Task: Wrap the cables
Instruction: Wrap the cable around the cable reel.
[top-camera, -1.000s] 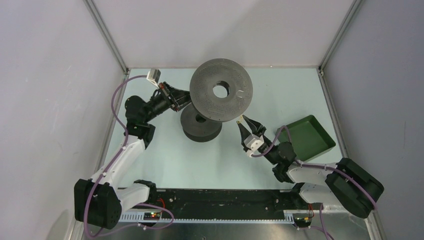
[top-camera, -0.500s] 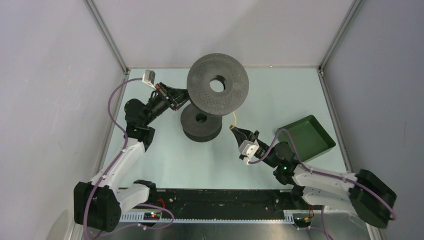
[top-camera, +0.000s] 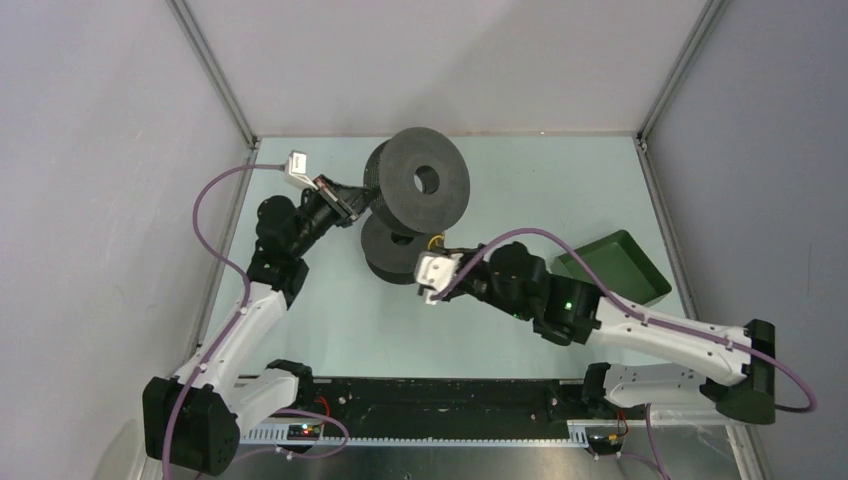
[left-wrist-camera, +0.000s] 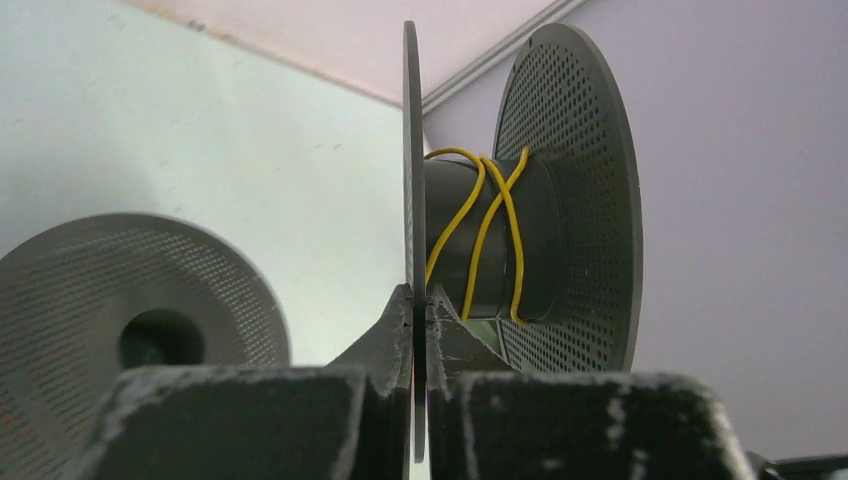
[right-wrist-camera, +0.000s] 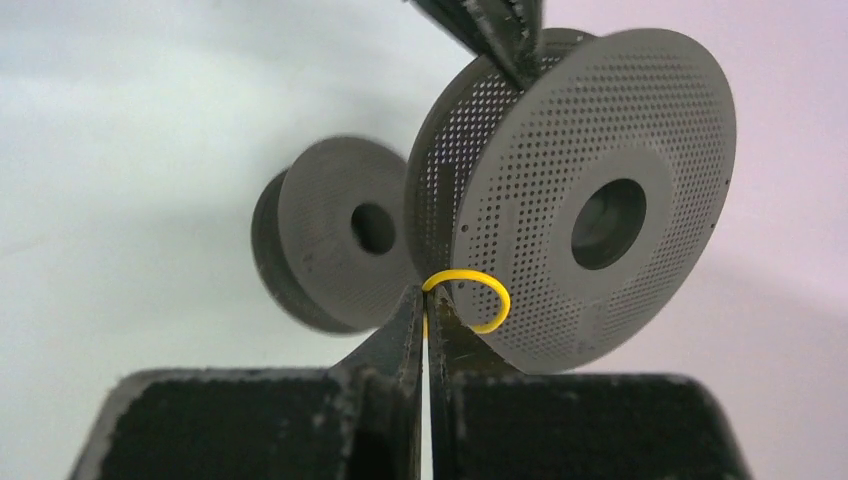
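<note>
My left gripper (left-wrist-camera: 412, 300) is clamped on the thin edge of one flange of the raised spool (left-wrist-camera: 560, 190), holding it off the table (top-camera: 330, 320) with its axle tilted, nearer upright than level. The yellow cable (left-wrist-camera: 478, 235) crosses itself in a few loose turns on the hub. Its free end is pinched flat in my right gripper (right-wrist-camera: 425, 300), where it curls into a small loop just at 3 o'clock of the fingertips. In the top view that gripper sits at about 6 o'clock of the raised spool, over the 3 o'clock edge of the second spool (top-camera: 395, 255), which lies flat on the table. I see no red cable in any view.

My worries, in order:
- The turns look slack and crossed. If I feed without tension, I expect them to slide across the hub or spring off.
- The pinch is close to the cable's tip, so a firm pull could strip it out of the jaws.
- The left grip is only on a flange rim. A sideways tug from the cable could pivot the spool or pull it loose.
- My right arm works close over the second spool, and a low sweep could knock it.
</note>
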